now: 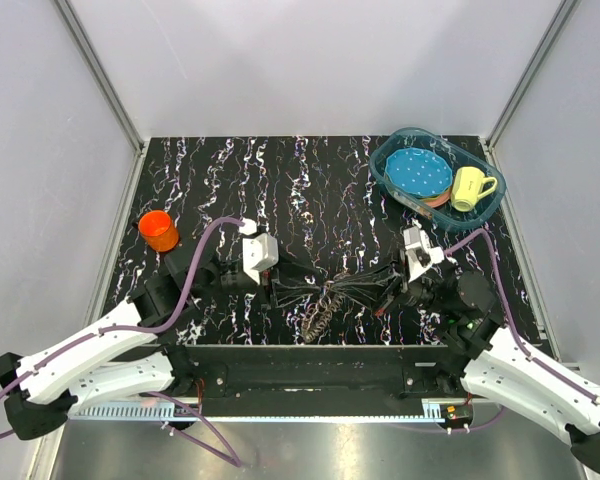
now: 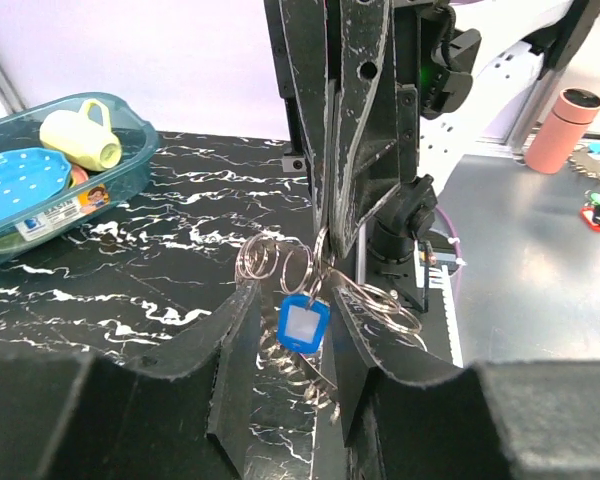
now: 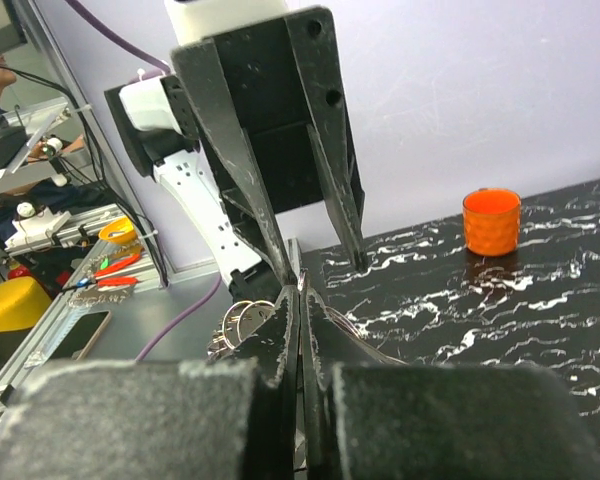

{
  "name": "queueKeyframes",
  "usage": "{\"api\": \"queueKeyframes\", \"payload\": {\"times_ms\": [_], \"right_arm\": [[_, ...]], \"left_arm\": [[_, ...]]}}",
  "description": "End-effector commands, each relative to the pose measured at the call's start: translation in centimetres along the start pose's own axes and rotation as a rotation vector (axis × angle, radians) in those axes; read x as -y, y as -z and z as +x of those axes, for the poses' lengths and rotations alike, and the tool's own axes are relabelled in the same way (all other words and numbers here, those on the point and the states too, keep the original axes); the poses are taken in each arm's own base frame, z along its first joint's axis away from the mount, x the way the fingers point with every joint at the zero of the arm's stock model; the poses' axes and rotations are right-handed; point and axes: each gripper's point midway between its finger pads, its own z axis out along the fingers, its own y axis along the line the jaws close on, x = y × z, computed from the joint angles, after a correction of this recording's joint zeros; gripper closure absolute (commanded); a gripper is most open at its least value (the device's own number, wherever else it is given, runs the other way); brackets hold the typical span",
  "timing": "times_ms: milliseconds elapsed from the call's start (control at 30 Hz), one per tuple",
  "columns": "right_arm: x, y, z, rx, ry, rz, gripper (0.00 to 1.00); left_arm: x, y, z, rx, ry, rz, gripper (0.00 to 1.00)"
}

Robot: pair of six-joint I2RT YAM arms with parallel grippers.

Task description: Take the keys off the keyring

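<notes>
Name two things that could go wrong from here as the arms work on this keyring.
1. The right gripper pinches the keyring with its fingertips only, so a tug may pull the thin wire free.
2. The open left gripper straddles the blue tag, so closing may grab the tag rather than the keys.

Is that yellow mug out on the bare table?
No, the yellow mug sits inside the blue basin, next to the dotted plate.

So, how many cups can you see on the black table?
2. An orange cup stands near the left edge; a yellow mug is inside the blue basin at the far right, beside the dotted plate, which may hide another.
</notes>
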Motion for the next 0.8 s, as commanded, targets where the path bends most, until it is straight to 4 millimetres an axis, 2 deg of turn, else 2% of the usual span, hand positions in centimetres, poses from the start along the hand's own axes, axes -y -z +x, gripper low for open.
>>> {"api": "queueKeyframes", "payload": {"times_ms": [0, 333, 767], "right_arm": [[-2.1, 0.1, -3.3, 0.111, 0.092, -0.079, 1.00], [-2.2, 0.1, -3.3, 0.114, 0.102, -0.093, 1.00], [-2.3, 0.2, -3.3, 0.123, 0.110, -0.097, 1.00]], "left_arm": [[1.4, -0.3, -1.9, 0.069, -0.006, 0.082, 0.62], [2.2, -0.5, -2.9, 0.129, 0.016, 0.125, 0.61], [2.2, -1.6, -1.7, 0.105, 0.058, 0.156, 0.62]]}}
